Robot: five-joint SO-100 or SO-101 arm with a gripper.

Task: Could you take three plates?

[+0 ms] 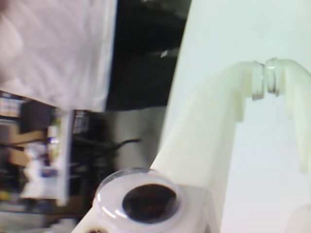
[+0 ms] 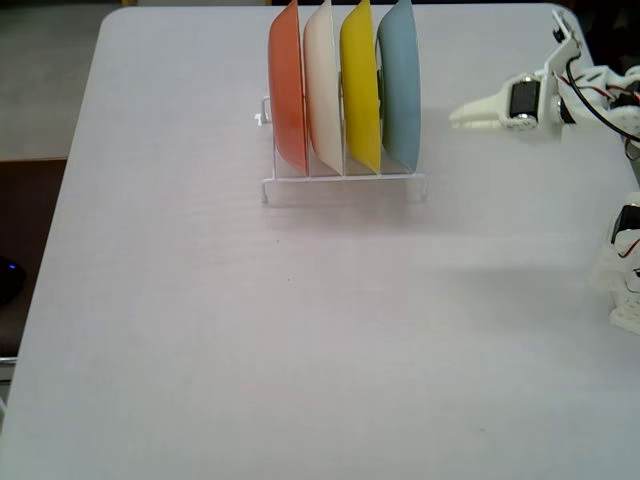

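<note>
Near the worktop's (image 2: pixel 200 330) far edge, a clear rack (image 2: pixel 345 186) holds the orange plate (image 2: pixel 287 90), cream-white plate (image 2: pixel 321 85), yellow plate (image 2: pixel 359 85) and light blue plate (image 2: pixel 401 85) upright. The claw (image 2: pixel 458 116), fingertips together and empty, hangs just right of them.

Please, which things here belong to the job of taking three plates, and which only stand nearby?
For the job:
blue plate
yellow plate
white plate
hand, shut and empty

Only nearby:
orange plate
clear rack holding all four plates upright
table
</note>
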